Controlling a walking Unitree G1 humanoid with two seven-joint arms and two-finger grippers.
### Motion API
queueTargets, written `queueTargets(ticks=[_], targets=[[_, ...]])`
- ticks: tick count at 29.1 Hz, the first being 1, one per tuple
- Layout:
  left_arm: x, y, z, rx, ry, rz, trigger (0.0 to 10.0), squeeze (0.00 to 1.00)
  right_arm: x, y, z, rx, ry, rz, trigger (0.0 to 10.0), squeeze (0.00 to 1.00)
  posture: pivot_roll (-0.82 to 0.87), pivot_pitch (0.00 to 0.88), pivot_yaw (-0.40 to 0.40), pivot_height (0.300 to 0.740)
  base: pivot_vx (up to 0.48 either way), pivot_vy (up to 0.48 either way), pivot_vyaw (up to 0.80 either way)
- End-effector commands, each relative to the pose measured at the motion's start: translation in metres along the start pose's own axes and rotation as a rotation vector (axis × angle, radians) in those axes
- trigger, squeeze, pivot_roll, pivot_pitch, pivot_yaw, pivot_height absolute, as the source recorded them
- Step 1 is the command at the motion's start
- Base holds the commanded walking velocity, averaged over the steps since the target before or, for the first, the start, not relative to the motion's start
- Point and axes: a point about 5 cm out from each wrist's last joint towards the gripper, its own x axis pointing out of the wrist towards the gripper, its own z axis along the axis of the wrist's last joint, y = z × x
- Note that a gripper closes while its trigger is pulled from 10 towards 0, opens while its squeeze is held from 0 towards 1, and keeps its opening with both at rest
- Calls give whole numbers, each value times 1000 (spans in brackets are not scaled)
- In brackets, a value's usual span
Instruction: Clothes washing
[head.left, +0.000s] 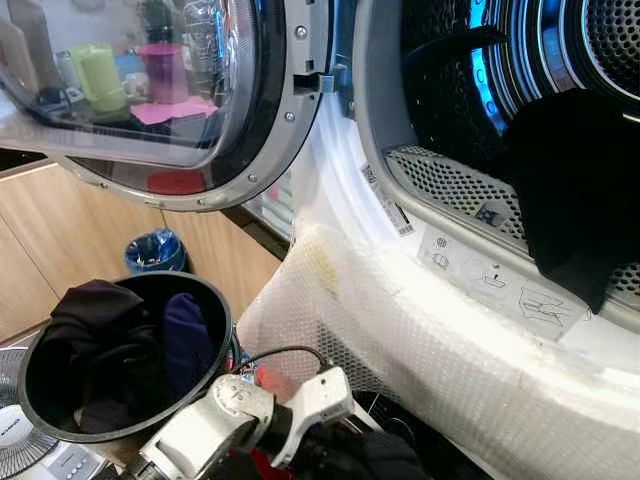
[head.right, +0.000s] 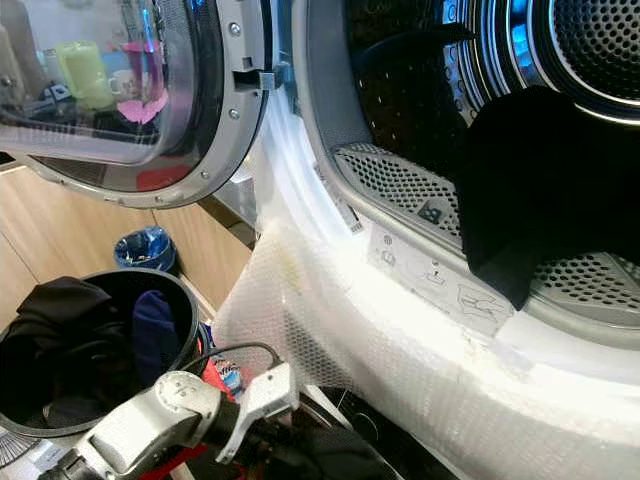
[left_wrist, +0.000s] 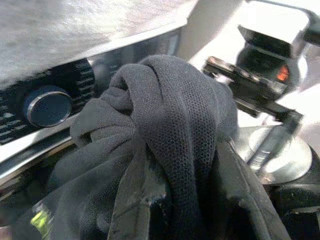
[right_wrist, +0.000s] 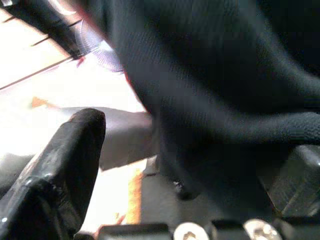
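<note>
**Drum mouth open, lower right partly blocked**

The washer door (head.left: 150, 100) is swung wide to the left, so the drum opening (head.left: 470, 90) is left unobstructed across its upper and left part. Its lower right is taken up by a black garment (head.left: 580, 190) draped over the rim. The sill below is covered by bubble wrap (head.left: 420, 340). Down at the left, the laundry basket (head.left: 215, 310) is largely filled with dark clothes (head.left: 100, 340); a blue bin (head.left: 155, 250) stands behind it.
</note>
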Motion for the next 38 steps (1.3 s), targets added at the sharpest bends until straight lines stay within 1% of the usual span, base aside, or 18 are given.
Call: queueTargets(ticks=[1, 3, 5, 6, 7, 8, 12, 15, 17, 19, 22, 23, 24, 25, 26, 27, 36, 38], targets=[[4, -2, 6, 50, 3, -30, 0, 0, 1, 0, 5, -6, -22, -50, 10000, 1000, 205, 72, -12, 740, 0, 0, 0], [7, -2, 7, 55, 0, -31, 0, 0, 3, 4, 8, 6, -48, -49, 10000, 1000, 199, 69, -8, 740, 0, 0, 0], [11, -1, 12, 68, -20, -27, 0, 0, 4, 13, 10, 15, -56, -22, 10000, 1000, 193, 63, -3, 740, 0, 0, 0], [12, 0, 14, 65, -32, -19, 0, 0, 5, 14, 9, 20, -52, -18, 10000, 329, 193, 63, -3, 740, 0, 0, 0], [14, 0, 17, 61, -42, -14, 0, 0, 6, 16, 9, 23, -47, -6, 10000, 0, 191, 62, -2, 740, 0, 0, 0], [18, 1, 22, 62, -62, -2, 0, 0, 7, 21, 8, 43, -46, 9, 10000, 0, 190, 61, -2, 740, 0, 0, 0], [21, 1, 25, 64, -73, 3, 0, 0, 8, 26, 9, 60, -51, 28, 10000, 0, 187, 58, 1, 740, 0, 0, 0], [26, 1, 28, 62, -86, 27, 0, 0, 8, 36, 9, 76, -53, 88, 10000, 0, 181, 62, 6, 740, 0, 0, 0], [29, 3, 31, 48, -99, 52, 0, 0, 9, 36, 11, 78, -58, 77, 10000, 0, 182, 64, 6, 740, 0, 0, 0], [31, 6, 35, 46, -109, 77, 0, 0, 12, 34, 13, 72, -61, 57, 10000, 0, 180, 69, 6, 740, 0, 0, 0], [34, 7, 37, 21, -119, 96, 0, 0, 21, 21, 13, 58, -56, -70, 10000, 0, 181, 77, 7, 740, 0, 0, 0], [34, 7, 39, 27, -122, 104, 0, 0, 24, 14, 11, 70, -52, -128, 10000, 0, 179, 86, 9, 740, 0, 0, 0], [34, 8, 39, 30, -124, 109, 0, 0, 25, 12, 11, 75, -52, -147, 10000, 0, 179, 86, 9, 740, 0, 0, 0], [35, 8, 40, 22, -129, 116, 0, 0, 26, 9, 11, 80, -53, -173, 10000, 0, 180, 88, 9, 740, 0, 0, 0], [35, 8, 41, 5, -136, 129, 0, 0, 27, 1, 9, 110, -59, -241, 10000, 0, 180, 88, 9, 740, 0, 0, 0], [35, 9, 41, 1, -138, 132, 0, 0, 28, -1, 8, 122, -66, -262, 10000, 0, 183, 94, 11, 740, 0, 0, 0], [31, 7, 48, -12, -154, 126, 0, 0, 36, -5, 8, 204, -136, -329, 10000, 0, 190, 112, 17, 740, 0, 0, 0], [31, 5, 49, -19, -152, 117, 0, 0, 39, -8, 4, 238, -154, -374, 10000, 0, 190, 114, 22, 740, 0, 0, 0]])
